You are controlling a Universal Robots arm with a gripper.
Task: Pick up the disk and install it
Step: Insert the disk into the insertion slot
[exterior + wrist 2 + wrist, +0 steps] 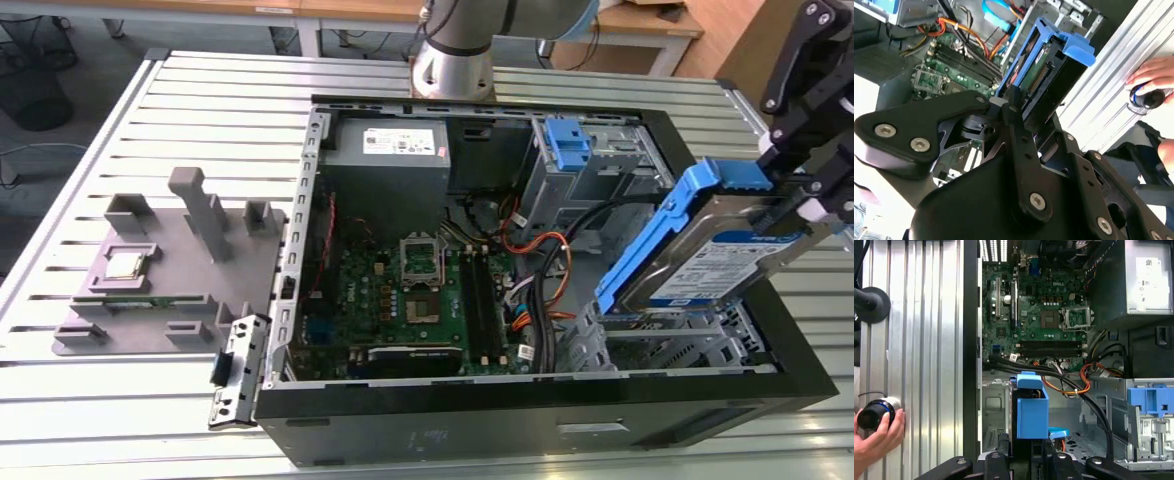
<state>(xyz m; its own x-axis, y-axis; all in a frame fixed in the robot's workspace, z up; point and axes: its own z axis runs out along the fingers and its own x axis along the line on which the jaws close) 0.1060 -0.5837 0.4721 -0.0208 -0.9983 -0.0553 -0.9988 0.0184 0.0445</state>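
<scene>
Disk (707,255): clamped in closed pincer (794,205), held tilted above drive cage (667,335) of open computer case (534,415). Transfer step; not seated. Insertion likely demands levelling, rail alignment.

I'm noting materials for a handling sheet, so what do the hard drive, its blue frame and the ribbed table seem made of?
The flat silver-grey rectangular disk looks like bare metal, dull sheen, with a paper-like label. Its blue carrier frame looks moulded plastic: uniform colour, soft gloss. The ribbed silver table is probably extruded aluminium: matte, straight slots.
</scene>
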